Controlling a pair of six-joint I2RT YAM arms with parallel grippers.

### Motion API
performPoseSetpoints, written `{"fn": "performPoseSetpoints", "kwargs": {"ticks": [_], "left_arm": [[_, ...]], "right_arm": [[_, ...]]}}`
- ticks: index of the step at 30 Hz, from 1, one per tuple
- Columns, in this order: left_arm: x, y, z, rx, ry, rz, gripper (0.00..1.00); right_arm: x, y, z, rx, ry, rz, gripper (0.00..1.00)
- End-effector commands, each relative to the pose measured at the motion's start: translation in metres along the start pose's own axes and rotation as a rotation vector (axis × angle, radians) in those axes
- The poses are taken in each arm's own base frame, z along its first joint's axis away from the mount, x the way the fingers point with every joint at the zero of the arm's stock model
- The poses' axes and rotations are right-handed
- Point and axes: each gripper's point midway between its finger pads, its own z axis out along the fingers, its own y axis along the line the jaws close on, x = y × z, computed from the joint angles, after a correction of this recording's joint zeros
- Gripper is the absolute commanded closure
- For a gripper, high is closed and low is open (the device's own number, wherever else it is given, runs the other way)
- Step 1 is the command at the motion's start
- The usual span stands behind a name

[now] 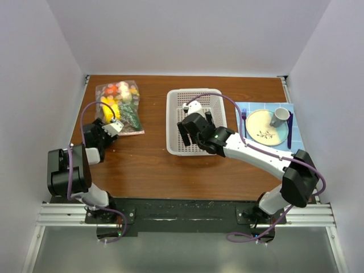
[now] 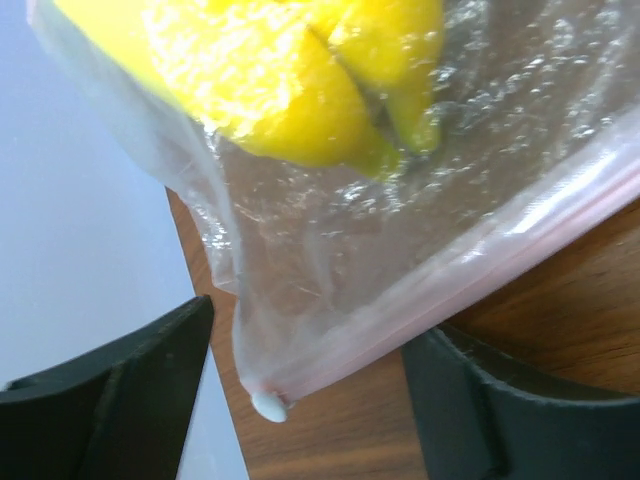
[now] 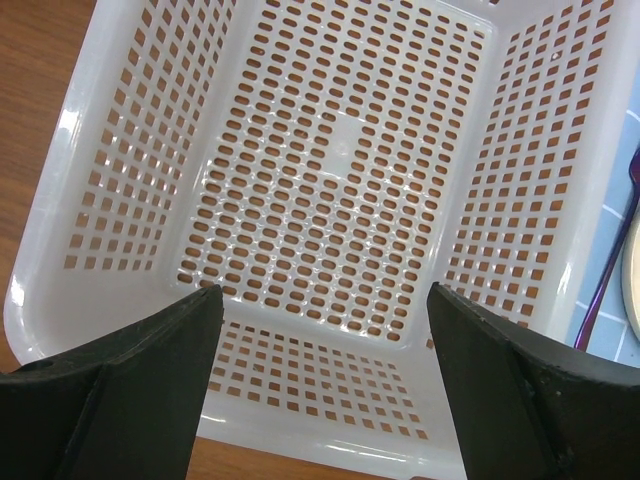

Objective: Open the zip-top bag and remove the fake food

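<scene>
Zip-top bag [image 1: 119,108] lies at the far left of the brown worktop [image 1: 148,165] with the fake food [image 1: 116,98] inside it, and I can see a yellow piece [image 2: 280,90] through the clear plastic. My left end effector [image 2: 310,345] is open wide, and the bag's near corner with the pink strip [image 2: 480,250] sits between its two black fingers [image 2: 130,380]. My right end effector [image 3: 325,330] is open too, holds nothing, and hangs over the white basket [image 3: 330,180] in the middle of the worktop.

Clear, crinkly, glossy plastic zip-top bag [image 2: 420,250] (smoother pink zip strip [image 2: 520,238] toward 5 o'clock); glossy white perforated plastic basket [image 3: 330,200]; matt wood-grain table [image 1: 148,168].
</scene>
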Motion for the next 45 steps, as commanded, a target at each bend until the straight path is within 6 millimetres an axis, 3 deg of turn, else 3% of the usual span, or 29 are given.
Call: {"fn": "performPoseSetpoints", "kwargs": {"ticks": [1,4,5,8,10,13,15,16,17,19,20,22,23,28,33,37,41,45], "left_arm": [[-0.016,0.025,0.001,-0.093,-0.03,0.058,0.3],[-0.029,0.032,-0.005,-0.105,-0.057,0.058,0.48],[-0.034,0.034,-0.009,-0.098,-0.062,0.047,0.63],[-0.047,0.047,-0.014,-0.089,-0.077,0.011,0.93],[-0.061,0.062,-0.017,-0.095,-0.098,-0.002,1.0],[-0.079,0.076,-0.03,-0.068,-0.128,-0.015,1.0],[-0.098,0.09,-0.045,-0.049,-0.159,-0.015,1.0],[-0.096,0.084,-0.051,0.006,-0.137,-0.02,1.0],[-0.114,0.1,-0.064,-0.001,-0.176,-0.002,1.0],[-0.119,0.094,-0.081,0.084,-0.163,-0.004,1.0],[-0.137,0.109,-0.093,0.084,-0.207,0.01,1.0],[-0.144,0.104,-0.112,0.154,-0.204,0.003,1.0],[-0.159,0.116,-0.125,0.152,-0.245,0.015,1.0],[-0.179,0.109,-0.176,0.231,-0.311,0.065,1.0],[-0.194,0.099,-0.211,0.249,-0.411,0.161,1.0],[-0.2,0.094,-0.23,0.263,-0.44,0.177,1.0],[-0.198,0.084,-0.232,0.317,-0.437,0.163,1.0],[-0.199,0.073,-0.238,0.365,-0.461,0.148,1.0]], "right_arm": [[-0.029,-0.005,-0.014,-0.002,-0.101,0.044,0.14],[-0.03,-0.003,-0.016,-0.015,-0.106,0.049,0.18],[-0.031,-0.003,-0.015,-0.016,-0.108,0.052,0.2],[-0.031,-0.001,-0.017,-0.031,-0.115,0.054,0.35],[-0.033,0.001,-0.017,-0.044,-0.125,0.054,0.4],[-0.041,0.007,-0.024,-0.073,-0.16,0.023,0.35],[-0.052,0.012,-0.031,-0.095,-0.199,-0.002,0.26],[-0.061,0.021,-0.041,-0.124,-0.239,-0.042,0.24],[-0.068,0.027,-0.047,-0.152,-0.263,-0.059,0.19],[-0.09,0.045,-0.067,-0.217,-0.334,-0.104,0.13],[-0.097,0.052,-0.073,-0.245,-0.354,-0.119,0.07],[-0.118,0.075,-0.099,-0.35,-0.432,-0.183,0.01],[-0.125,0.081,-0.108,-0.384,-0.463,-0.199,0.01],[-0.167,0.108,-0.161,-0.58,-0.662,-0.243,0.02],[-0.199,0.131,-0.175,-0.653,-0.716,-0.344,0.01],[-0.209,0.15,-0.181,-0.723,-0.731,-0.391,0.01],[-0.198,0.173,-0.193,-0.874,-0.71,-0.425,0.02],[-0.186,0.186,-0.181,-0.914,-0.676,-0.398,0.07]]}}
